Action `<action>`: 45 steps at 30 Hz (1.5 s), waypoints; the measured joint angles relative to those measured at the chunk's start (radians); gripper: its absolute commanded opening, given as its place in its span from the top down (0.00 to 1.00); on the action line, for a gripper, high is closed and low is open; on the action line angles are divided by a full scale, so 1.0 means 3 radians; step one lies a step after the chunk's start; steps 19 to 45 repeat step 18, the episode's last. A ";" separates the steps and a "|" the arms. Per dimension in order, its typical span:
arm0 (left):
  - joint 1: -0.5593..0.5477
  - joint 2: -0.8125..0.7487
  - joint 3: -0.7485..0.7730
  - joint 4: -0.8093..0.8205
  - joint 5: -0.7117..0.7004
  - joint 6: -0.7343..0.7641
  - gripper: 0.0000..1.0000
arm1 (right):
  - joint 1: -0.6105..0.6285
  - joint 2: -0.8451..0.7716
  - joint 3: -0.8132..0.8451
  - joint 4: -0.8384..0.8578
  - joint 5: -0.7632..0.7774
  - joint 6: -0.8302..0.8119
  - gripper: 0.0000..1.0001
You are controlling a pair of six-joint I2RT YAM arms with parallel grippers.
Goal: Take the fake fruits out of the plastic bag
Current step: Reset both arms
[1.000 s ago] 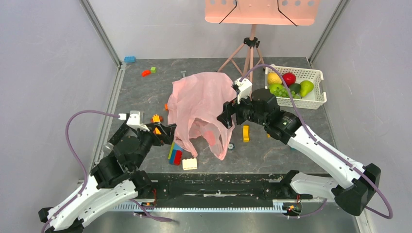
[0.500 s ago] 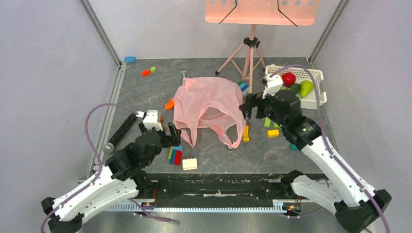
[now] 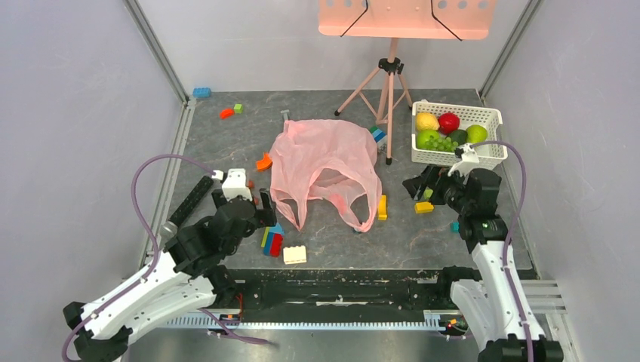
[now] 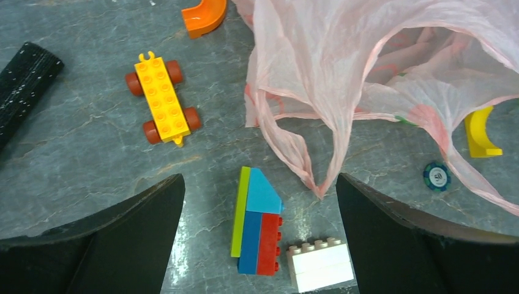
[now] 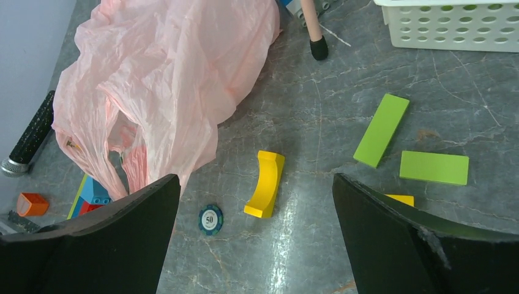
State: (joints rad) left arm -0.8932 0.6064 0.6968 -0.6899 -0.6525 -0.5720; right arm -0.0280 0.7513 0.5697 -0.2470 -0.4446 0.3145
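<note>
Crumpled pink plastic bag [image 5: 165,79], yellow curved block [image 5: 265,184], white basket [image 5: 453,27] at top right

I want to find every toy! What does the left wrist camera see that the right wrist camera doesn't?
Only the left wrist view shows the yellow wheeled car and the white brick. Only the right wrist view shows the white basket and two flat green blocks. Both show the pink plastic bag, the yellow curved block and the round chip.
</note>
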 measured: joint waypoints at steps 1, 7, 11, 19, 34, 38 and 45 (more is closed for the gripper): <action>0.0000 0.0001 0.0010 -0.0041 -0.0025 -0.0023 0.00 | -0.0024 -0.0079 -0.0057 0.0017 -0.0011 0.0011 0.02; 0.0000 -0.0193 0.0011 -0.0141 -0.0168 -0.0178 0.00 | -0.0047 -0.0436 -0.0169 0.0111 0.0006 0.0038 0.02; 0.0000 -0.0340 0.0011 -0.0141 -0.0215 -0.0226 0.00 | -0.0048 -0.0495 -0.0169 0.0163 0.0102 0.0038 0.02; 0.0000 -0.0361 0.0011 -0.0145 -0.0244 -0.0251 0.00 | -0.0048 -0.0576 -0.0170 0.0177 0.0245 0.0027 0.02; 0.0000 -0.0361 0.0011 -0.0145 -0.0244 -0.0251 0.00 | -0.0048 -0.0576 -0.0170 0.0177 0.0245 0.0027 0.02; 0.0000 -0.0361 0.0011 -0.0145 -0.0244 -0.0251 0.00 | -0.0048 -0.0576 -0.0170 0.0177 0.0245 0.0027 0.02; 0.0000 -0.0361 0.0011 -0.0145 -0.0244 -0.0251 0.00 | -0.0048 -0.0576 -0.0170 0.0177 0.0245 0.0027 0.02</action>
